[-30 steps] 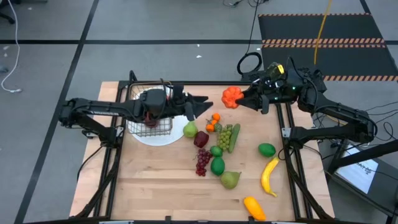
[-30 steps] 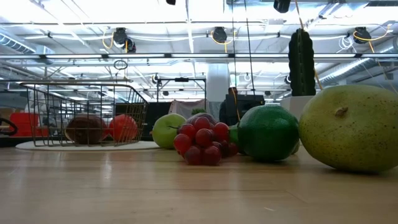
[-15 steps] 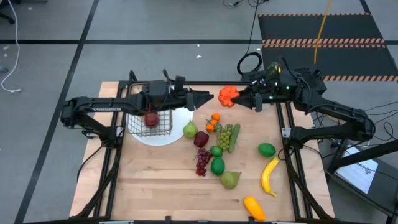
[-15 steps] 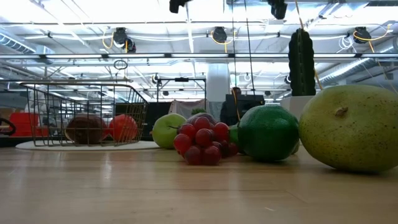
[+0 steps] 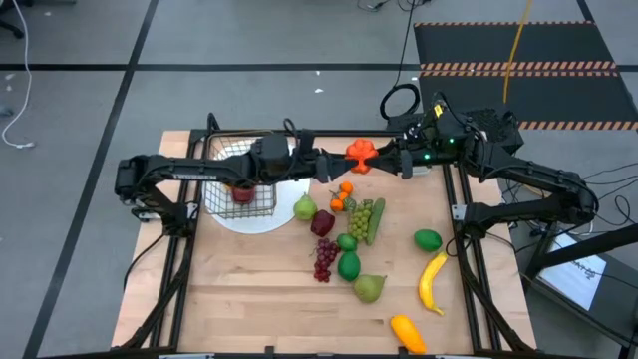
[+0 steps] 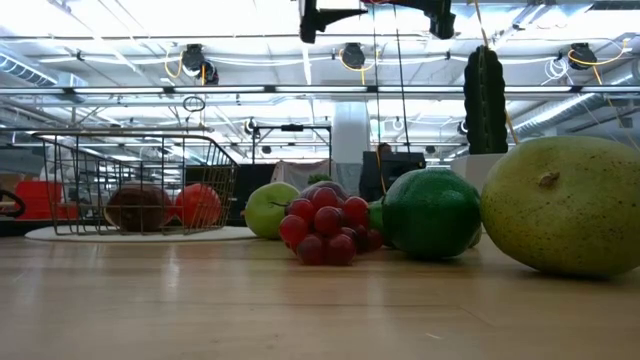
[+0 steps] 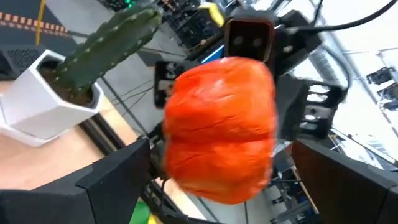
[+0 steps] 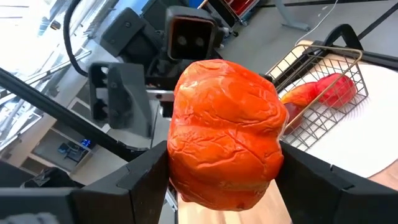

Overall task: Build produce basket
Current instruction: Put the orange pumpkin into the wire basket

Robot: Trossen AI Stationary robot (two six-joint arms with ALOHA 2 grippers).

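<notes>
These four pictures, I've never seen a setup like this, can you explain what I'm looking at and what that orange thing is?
Two dark robot arms work at a wooden table. One picture looks straight down, one sits at table height, and two come from cameras on the arms' wrists. The right gripper holds an orange toy pepper in the air at the table's far edge. The left gripper is open and faces it closely, perhaps to take it over. On the table a wire basket with some fruit inside stands on a white plate. Loose grapes, a pear, limes and a banana lie nearby.
</notes>
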